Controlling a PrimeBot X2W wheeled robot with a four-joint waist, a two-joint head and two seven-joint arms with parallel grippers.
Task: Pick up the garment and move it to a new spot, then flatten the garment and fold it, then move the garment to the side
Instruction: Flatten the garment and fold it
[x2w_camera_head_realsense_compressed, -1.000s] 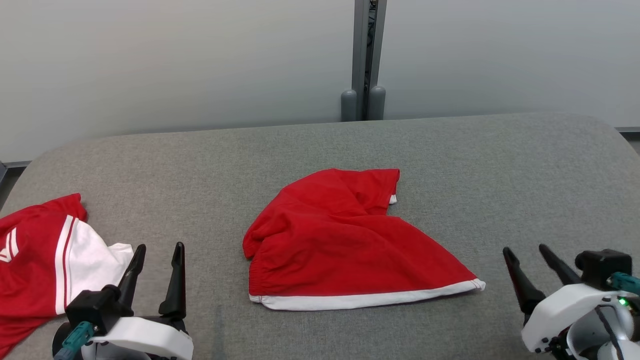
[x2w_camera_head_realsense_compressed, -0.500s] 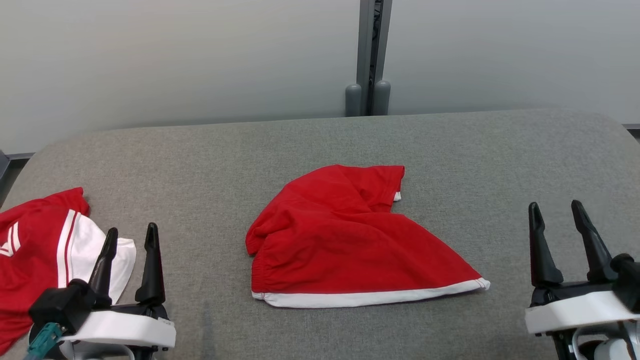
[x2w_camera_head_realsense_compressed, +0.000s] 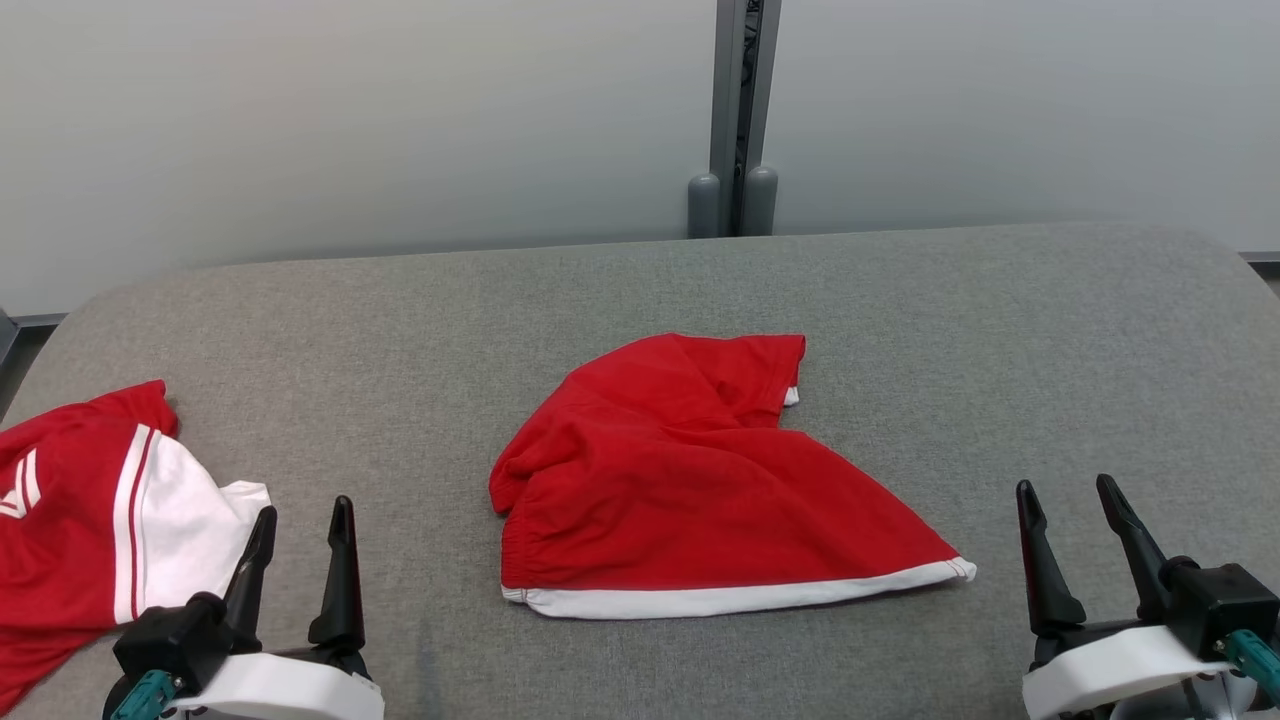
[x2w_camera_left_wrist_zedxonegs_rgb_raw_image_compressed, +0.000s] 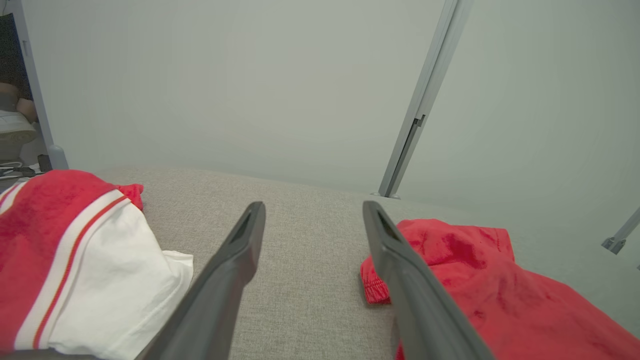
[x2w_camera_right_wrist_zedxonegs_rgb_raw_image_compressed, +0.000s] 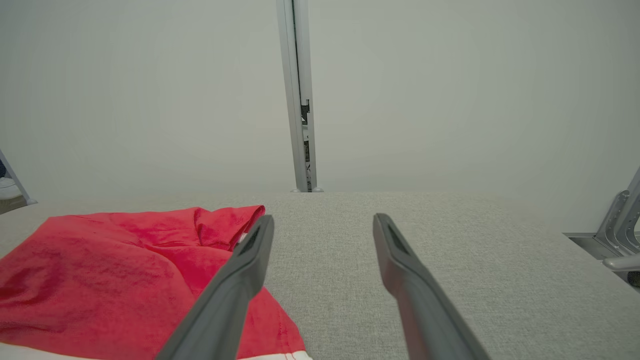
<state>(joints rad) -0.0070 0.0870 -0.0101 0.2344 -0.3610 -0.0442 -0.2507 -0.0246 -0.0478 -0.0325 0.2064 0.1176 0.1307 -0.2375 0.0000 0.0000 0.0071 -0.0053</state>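
Head view: rumpled red garment (x2w_camera_head_realsense_compressed: 690, 480) (white hem) on grey woven table (x2w_camera_head_realsense_compressed: 1000, 330).

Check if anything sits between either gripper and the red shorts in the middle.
Nothing visible does. Bare grey surface separates the shorts from the left gripper and right gripper, both open. The red-and-white garment lies outside that path, at far left.
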